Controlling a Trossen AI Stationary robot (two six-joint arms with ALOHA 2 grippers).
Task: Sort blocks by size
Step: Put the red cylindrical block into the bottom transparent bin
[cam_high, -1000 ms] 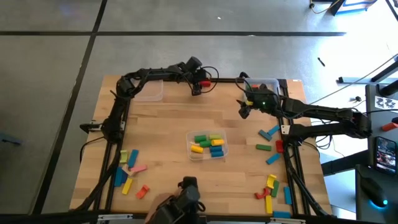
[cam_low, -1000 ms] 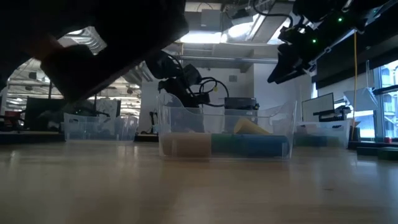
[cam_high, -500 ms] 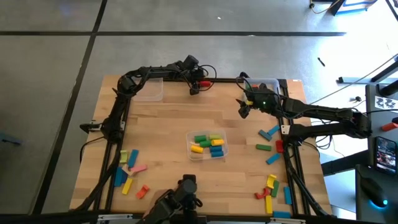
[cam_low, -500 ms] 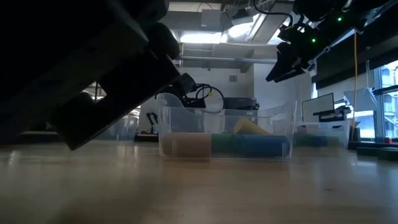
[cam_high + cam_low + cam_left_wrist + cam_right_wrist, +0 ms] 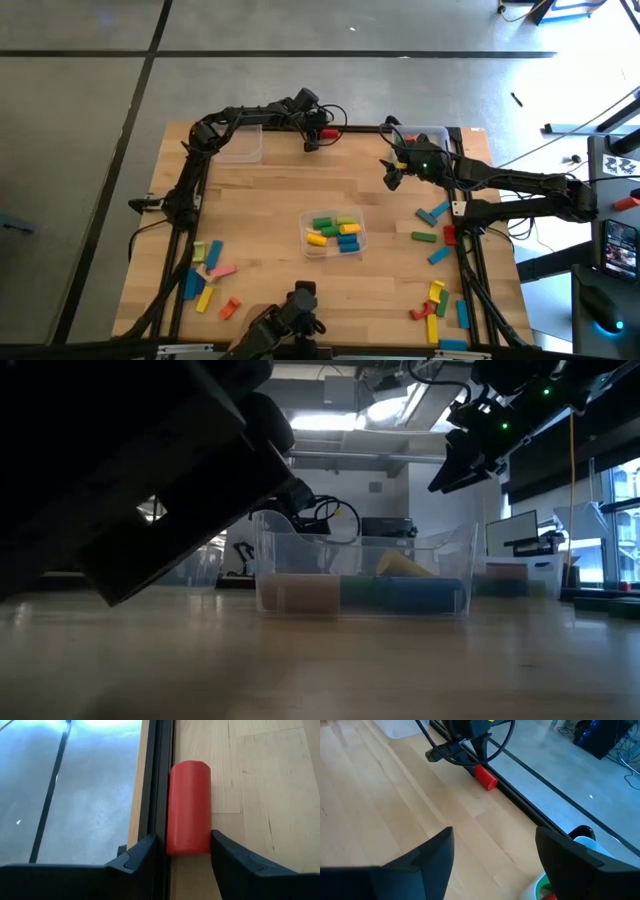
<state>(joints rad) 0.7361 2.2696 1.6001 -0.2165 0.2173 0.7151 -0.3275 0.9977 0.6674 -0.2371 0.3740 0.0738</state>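
Note:
A red cylinder block (image 5: 188,807) lies on its side on the table at the far edge, against the black rail (image 5: 161,780); it also shows in the high view (image 5: 330,132). My left gripper (image 5: 182,847) is down at it and shut on its left end. My right gripper (image 5: 390,178) hangs open and empty above the table's far right part. Several blocks lie in the clear centre bin (image 5: 333,233). Loose blocks lie at the near left (image 5: 208,272) and along the right side (image 5: 435,300). My left gripper pinches the red block's end (image 5: 189,845) between its two fingers, one on each curved side. The fingers (image 5: 222,855) lie along the block and come in low from the table's left. The block lies on the table against the rail.
A clear bin (image 5: 240,145) stands at the far left and another (image 5: 425,140) at the far right, behind my right gripper. A dark thing (image 5: 290,318) stands at the near edge and fills the low view's upper left (image 5: 130,460).
My left gripper has edged a little toward the table's left along the far edge; the red block has stayed by the rail. The dark thing at the near edge has shifted.

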